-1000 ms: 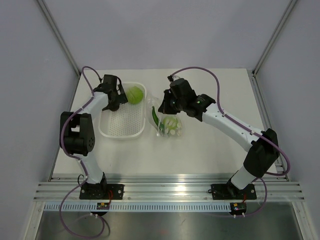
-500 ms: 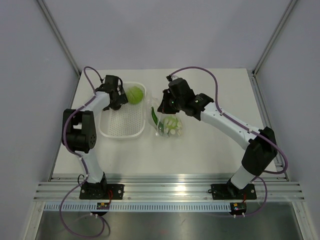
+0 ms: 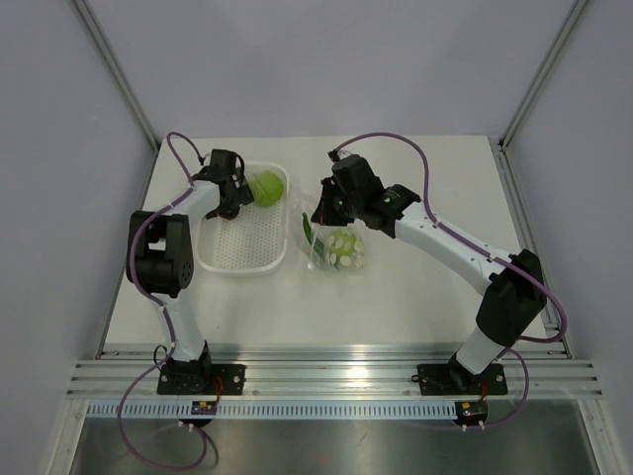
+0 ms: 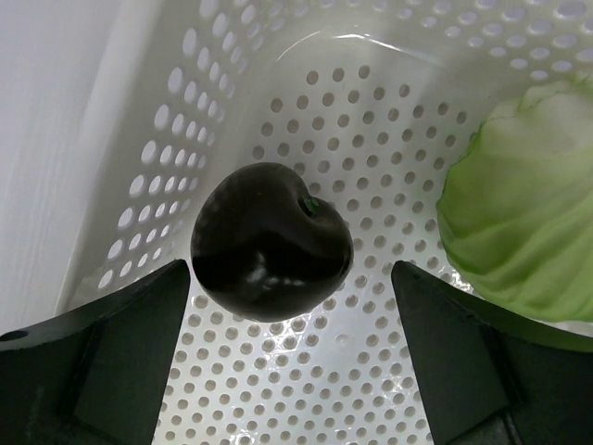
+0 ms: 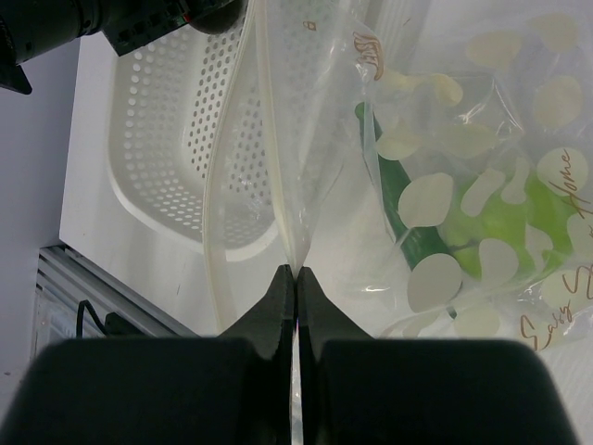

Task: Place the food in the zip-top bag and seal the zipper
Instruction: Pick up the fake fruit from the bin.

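The dark piece (image 4: 271,243) lies in the far left corner of the white perforated tray (image 4: 371,139). My left gripper (image 4: 292,371) is open just above it, one finger on each side. A round lime-green leafy ball (image 4: 519,241) sits to its right, and it also shows in the top view (image 3: 265,186). My right gripper (image 5: 296,273) is shut on the zipper (image 5: 278,185) at the mouth of the dotted zip-top bag (image 5: 482,139). Through the plastic I see the green chili pepper (image 5: 397,199) and a lime-green fruit (image 5: 491,246). The bag (image 3: 343,249) lies right of the tray.
The tray (image 3: 242,259) stands at the middle left of the white table. The left arm (image 3: 158,252) bends along the tray's left side. The right arm (image 3: 455,247) reaches in from the right. Grey walls and metal posts close in the table.
The left gripper has moved a little lower and to the right in the tray's far left corner. The bag has shifted slightly and spread to the right in the right gripper's hold.
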You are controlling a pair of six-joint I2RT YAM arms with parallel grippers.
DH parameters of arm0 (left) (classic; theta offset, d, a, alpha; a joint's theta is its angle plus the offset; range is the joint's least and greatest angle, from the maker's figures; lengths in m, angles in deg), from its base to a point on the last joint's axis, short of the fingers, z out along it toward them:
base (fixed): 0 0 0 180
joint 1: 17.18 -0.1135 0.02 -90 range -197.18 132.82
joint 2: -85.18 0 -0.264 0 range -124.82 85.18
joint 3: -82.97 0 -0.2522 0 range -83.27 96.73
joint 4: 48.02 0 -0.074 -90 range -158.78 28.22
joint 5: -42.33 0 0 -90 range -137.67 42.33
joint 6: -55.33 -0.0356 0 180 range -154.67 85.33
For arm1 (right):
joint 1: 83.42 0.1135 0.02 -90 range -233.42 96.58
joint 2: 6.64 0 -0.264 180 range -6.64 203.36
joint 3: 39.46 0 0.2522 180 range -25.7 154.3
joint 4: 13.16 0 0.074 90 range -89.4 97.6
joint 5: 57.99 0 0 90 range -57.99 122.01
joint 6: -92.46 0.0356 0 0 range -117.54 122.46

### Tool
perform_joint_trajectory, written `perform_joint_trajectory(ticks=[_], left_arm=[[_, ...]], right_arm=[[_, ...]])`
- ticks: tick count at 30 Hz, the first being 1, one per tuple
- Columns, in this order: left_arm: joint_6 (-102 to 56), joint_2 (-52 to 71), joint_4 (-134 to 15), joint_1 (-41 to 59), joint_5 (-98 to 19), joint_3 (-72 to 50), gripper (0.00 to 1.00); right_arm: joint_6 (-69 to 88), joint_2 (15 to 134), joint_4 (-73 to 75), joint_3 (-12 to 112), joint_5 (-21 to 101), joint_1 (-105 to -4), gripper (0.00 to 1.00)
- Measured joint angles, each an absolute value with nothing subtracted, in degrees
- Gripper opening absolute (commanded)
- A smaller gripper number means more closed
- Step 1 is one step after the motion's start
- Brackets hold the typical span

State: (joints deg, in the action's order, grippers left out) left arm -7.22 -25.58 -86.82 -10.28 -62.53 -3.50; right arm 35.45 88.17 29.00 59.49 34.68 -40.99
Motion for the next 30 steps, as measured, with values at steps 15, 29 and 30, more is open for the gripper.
perform_joint_trajectory(ticks=[15, 29, 30], left_arm=[[-0.69, -26.67, -84.33, -10.28, -67.79, -3.5, 0.86], [-0.49, -26.15, -84.11, -10.26, -67.2, -5.08, 0.51], [-0.82, -24.84, -84.31, -10.26, -66.72, -5.78, 0.51]], right_arm=[[35.36, 89.08, 29.2, 59.92, 34.68, -40.99, 0.0], [35.25, 89.15, 29.9, 60.19, 34.68, -40.99, 0.0], [35.25, 89.15, 29.96, 60.21, 34.68, -40.99, 0.0]])
